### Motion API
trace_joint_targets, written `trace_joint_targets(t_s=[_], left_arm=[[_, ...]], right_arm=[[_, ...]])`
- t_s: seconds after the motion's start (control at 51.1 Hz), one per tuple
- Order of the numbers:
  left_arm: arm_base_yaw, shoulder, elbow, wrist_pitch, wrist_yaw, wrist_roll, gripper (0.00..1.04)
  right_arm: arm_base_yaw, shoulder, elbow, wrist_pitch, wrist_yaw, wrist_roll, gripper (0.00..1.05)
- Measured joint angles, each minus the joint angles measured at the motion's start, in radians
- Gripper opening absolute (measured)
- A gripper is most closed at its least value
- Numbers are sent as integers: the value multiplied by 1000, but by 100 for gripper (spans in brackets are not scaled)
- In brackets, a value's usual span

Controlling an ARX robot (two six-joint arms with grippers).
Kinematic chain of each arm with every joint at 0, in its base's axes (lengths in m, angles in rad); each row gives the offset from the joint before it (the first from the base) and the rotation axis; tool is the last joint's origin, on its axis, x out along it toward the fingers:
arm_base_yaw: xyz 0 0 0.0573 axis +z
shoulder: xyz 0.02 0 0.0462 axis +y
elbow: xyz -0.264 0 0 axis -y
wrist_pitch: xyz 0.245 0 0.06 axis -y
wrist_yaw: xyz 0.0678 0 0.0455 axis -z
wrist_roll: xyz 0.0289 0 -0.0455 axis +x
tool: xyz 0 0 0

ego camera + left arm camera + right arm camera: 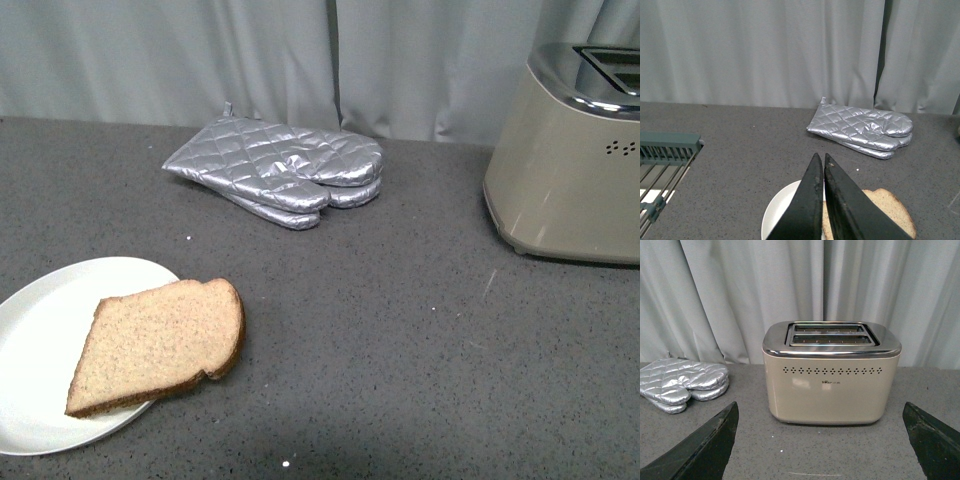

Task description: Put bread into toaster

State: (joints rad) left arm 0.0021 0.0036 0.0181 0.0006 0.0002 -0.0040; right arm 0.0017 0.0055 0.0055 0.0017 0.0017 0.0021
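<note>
The bread (160, 346), a flat brown slice with a darker crust, lies half on a white plate (45, 350) at the front left, its rounded end hanging over the plate's rim onto the counter. The beige toaster (570, 170) stands at the far right, chrome top with dark slots. Neither arm shows in the front view. In the left wrist view my left gripper (820, 159) is shut with nothing in it, hovering above the plate (785, 210) and the bread (890, 212). My right gripper (821, 412) is wide open, facing the toaster (831, 375) from a short way off.
A pair of silver quilted oven mitts (285, 170) lies at the back centre of the dark grey counter. A grey curtain hangs behind everything. A dish rack (662, 165) shows beside the counter in the left wrist view.
</note>
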Motion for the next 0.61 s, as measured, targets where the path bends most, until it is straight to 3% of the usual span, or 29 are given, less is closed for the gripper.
trace_joint_targets(t_s=[0.078,0.137,0.254,0.372,0.43,0.548,0.606], left_arm=[[0,0,0,0,0,0,12],[0,0,0,0,0,0,11],[0,0,0,0,0,1,25],[0,0,0,0,0,-2,14],[0,0,0,0,0,1,22],[0,0,0,0,0,-1,15],[0,0,0,0,0,0,22]], right_arm=[[0,0,0,0,0,0,95],[0,0,0,0,0,0,95],[0,0,0,0,0,0,95],[0,0,0,0,0,0,95],[0,0,0,0,0,0,95],[0,0,0,0,0,0,95],[0,0,0,0,0,0,95]])
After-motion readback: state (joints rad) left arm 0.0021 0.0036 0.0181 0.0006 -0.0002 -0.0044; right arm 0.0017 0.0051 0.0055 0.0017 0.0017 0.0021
